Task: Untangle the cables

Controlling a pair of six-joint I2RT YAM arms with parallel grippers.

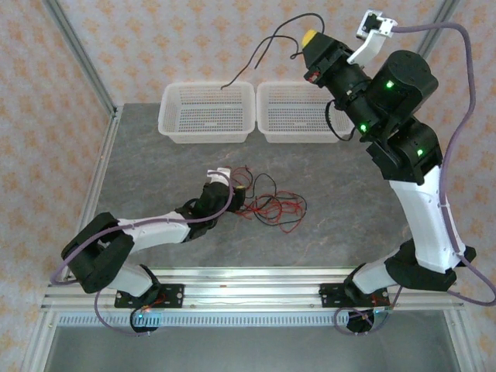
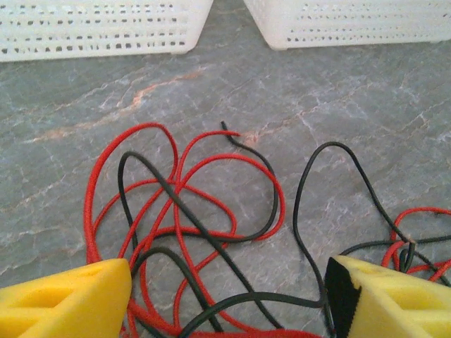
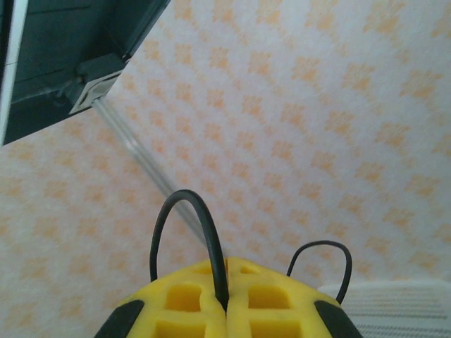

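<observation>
A tangle of thin red and black cables [image 1: 267, 203] lies on the grey table, near its middle. My left gripper [image 1: 236, 194] sits low at the tangle's left edge. Its yellow fingers [image 2: 63, 299] stand wide open, with red loops [image 2: 176, 176] and black strands [image 2: 310, 183] lying on the table between and ahead of them. My right gripper [image 1: 312, 39] is raised high above the baskets and is shut on a single black cable [image 3: 204, 211]. That black cable [image 1: 263, 43] arcs left and hangs down, its end over the left basket.
Two white perforated baskets [image 1: 207, 112] [image 1: 294, 112] stand side by side at the back of the table. The grey marble tabletop [image 1: 349, 201] spreads around the tangle. A metal rail runs along the near edge by the arm bases.
</observation>
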